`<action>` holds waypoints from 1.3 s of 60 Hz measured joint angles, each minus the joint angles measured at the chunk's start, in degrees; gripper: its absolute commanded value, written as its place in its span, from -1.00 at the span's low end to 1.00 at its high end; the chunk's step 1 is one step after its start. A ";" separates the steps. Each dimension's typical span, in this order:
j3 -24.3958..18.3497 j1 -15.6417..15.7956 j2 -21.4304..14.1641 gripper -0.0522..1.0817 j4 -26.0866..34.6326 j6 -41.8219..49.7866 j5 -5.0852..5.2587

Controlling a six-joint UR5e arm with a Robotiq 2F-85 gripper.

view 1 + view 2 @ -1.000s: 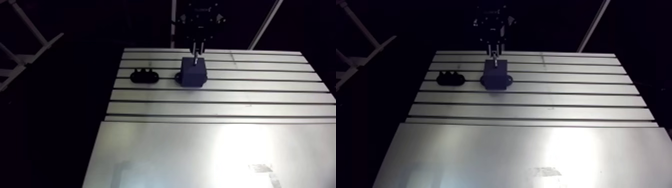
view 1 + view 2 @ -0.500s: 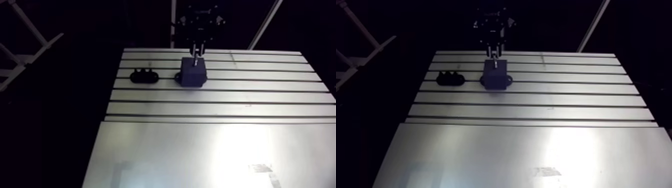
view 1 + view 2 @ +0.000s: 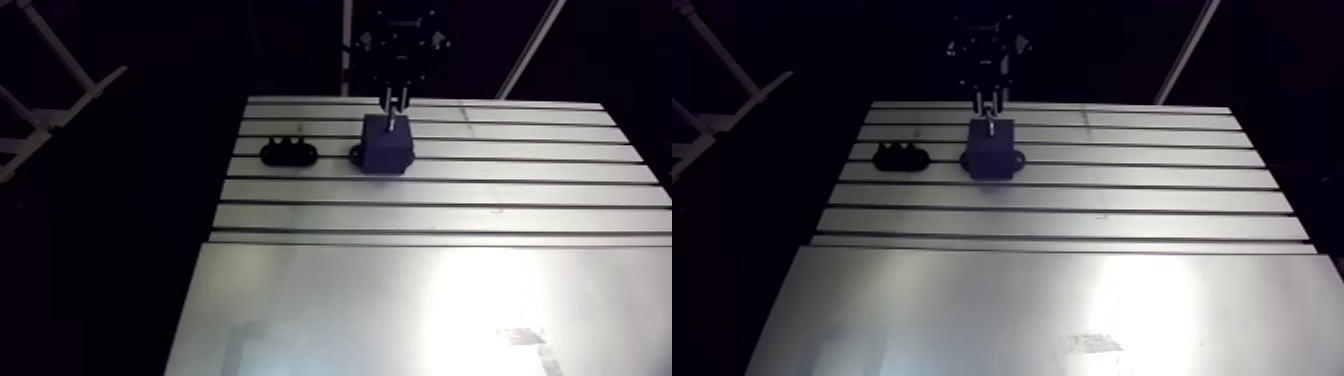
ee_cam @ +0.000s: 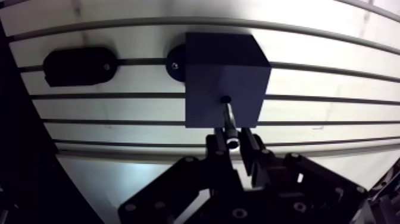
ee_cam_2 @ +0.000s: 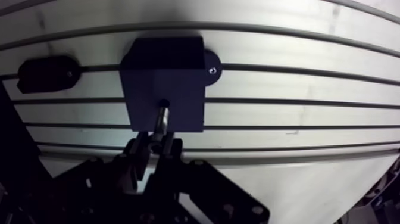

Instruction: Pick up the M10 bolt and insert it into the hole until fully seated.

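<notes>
End effector [image 4: 233, 142] clamped on bolt [image 4: 228, 117], bolt tip in hole [image 4: 225, 99] atop dark block [image 4: 208, 65], shank still showing, block on slotted desk [image 4: 327, 89], black holder [image 3: 288, 152] at block's nine o'clock in the arm view

Hand [image 3: 986, 105] over bolt [image 3: 988, 125] atop dark block [image 3: 992, 160], black holder [image 3: 902, 157] alongside
</notes>
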 measured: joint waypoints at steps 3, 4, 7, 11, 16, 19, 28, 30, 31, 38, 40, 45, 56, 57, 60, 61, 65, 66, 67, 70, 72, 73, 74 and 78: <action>0.00 -0.01 0.01 0.99 0.00 0.00 0.00; 0.00 -0.01 0.01 0.99 0.00 0.00 0.00; 0.00 -0.02 0.01 0.99 -0.01 0.00 0.00; 0.00 -0.03 0.03 0.99 -0.01 0.00 0.00; -0.01 -0.03 0.05 0.99 -0.06 -0.01 0.00; 0.00 -0.03 0.05 0.99 -0.12 -0.02 -0.01; -0.01 -0.03 0.10 0.99 -0.29 -0.04 -0.04; 0.00 -0.03 0.14 0.99 -0.32 -0.04 -0.04; -0.01 -0.03 0.17 0.99 -0.34 -0.04 -0.04; -0.01 -0.04 0.32 0.99 -0.38 -0.03 -0.05; -0.01 -0.03 0.36 0.99 -0.38 -0.03 -0.05; -0.03 -0.03 0.42 0.99 -0.38 -0.02 -0.06; -0.02 -0.03 0.55 0.99 -0.37 -0.01 -0.06; -0.02 -0.03 0.56 0.99 -0.37 -0.01 -0.06; 0.01 -0.03 0.57 0.99 -0.36 0.00 -0.06; 0.01 -0.03 0.57 0.99 -0.36 0.00 -0.06; 0.03 -0.03 0.59 0.98 -0.36 0.01 -0.06; 0.03 -0.03 0.58 0.98 -0.37 0.01 -0.07; 0.04 -0.03 0.59 0.99 -0.37 0.01 -0.06; 0.05 -0.03 0.59 0.99 -0.39 0.02 -0.06; 0.05 -0.03 0.60 0.99 -0.40 0.03 -0.06; 0.05 -0.03 0.60 0.99 -0.41 0.04 -0.05; 0.05 -0.03 0.59 0.99 -0.41 0.04 -0.05; 0.04 -0.03 0.59 0.99 -0.47 0.04 -0.04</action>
